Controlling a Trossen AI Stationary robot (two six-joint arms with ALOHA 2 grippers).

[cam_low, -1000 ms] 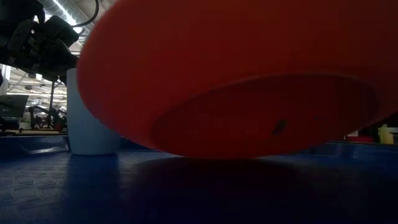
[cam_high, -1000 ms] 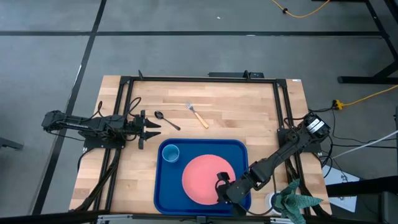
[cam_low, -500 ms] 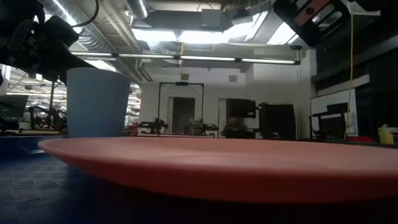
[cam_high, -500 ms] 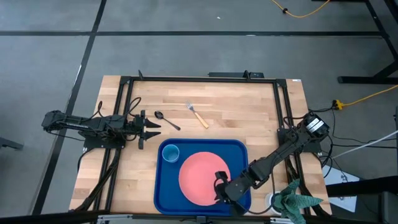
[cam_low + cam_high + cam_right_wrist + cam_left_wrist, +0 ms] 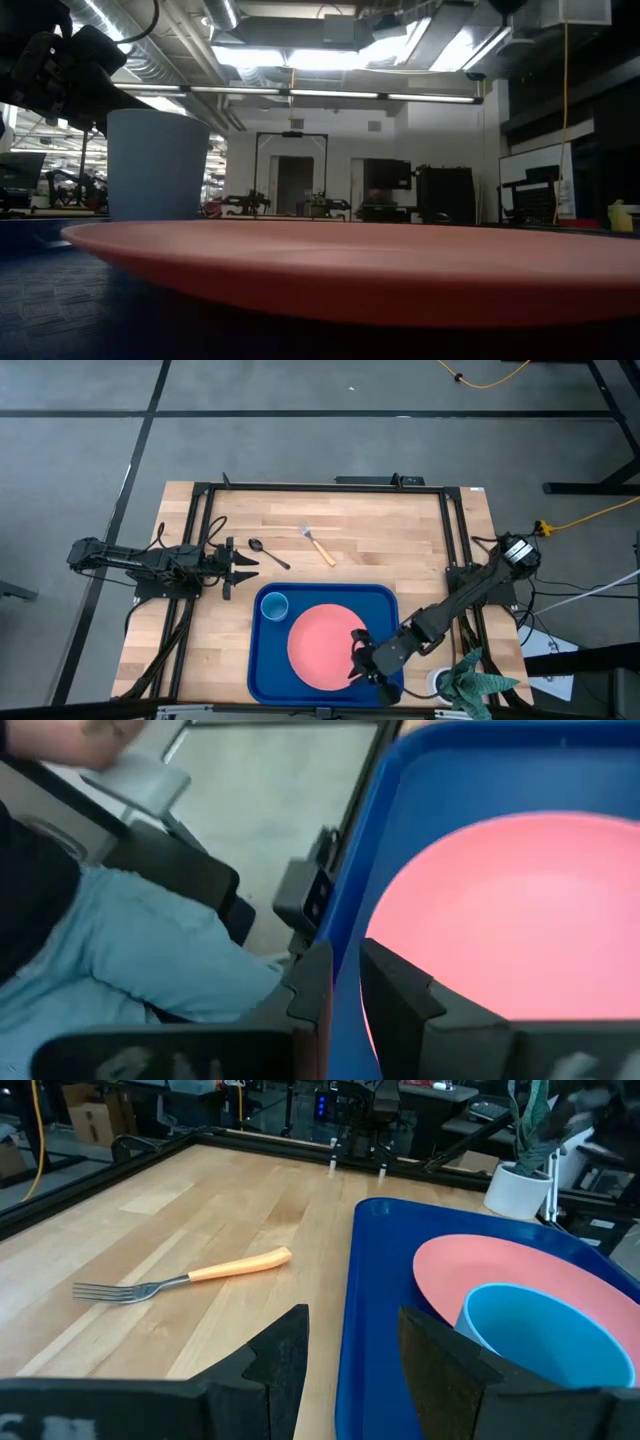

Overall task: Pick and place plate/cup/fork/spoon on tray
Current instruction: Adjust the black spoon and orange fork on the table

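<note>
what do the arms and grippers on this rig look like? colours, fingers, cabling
Both arms are dark, near-black jointed links. The left gripper and right gripper each end in two dark, blocky, flat-faced fingers, matte in the wrist views. Black cables loop beside the left arm; the right arm's base carries a white patch. No coloured markings are legible.

Bright ceiling strip lights (image 5: 330, 55) backlight the dim, blurred low foreground.

Right tool (image 5: 361, 664) raised near the front edge, fingers slightly parted, left tool (image 5: 243, 569) waiting, parted
</note>
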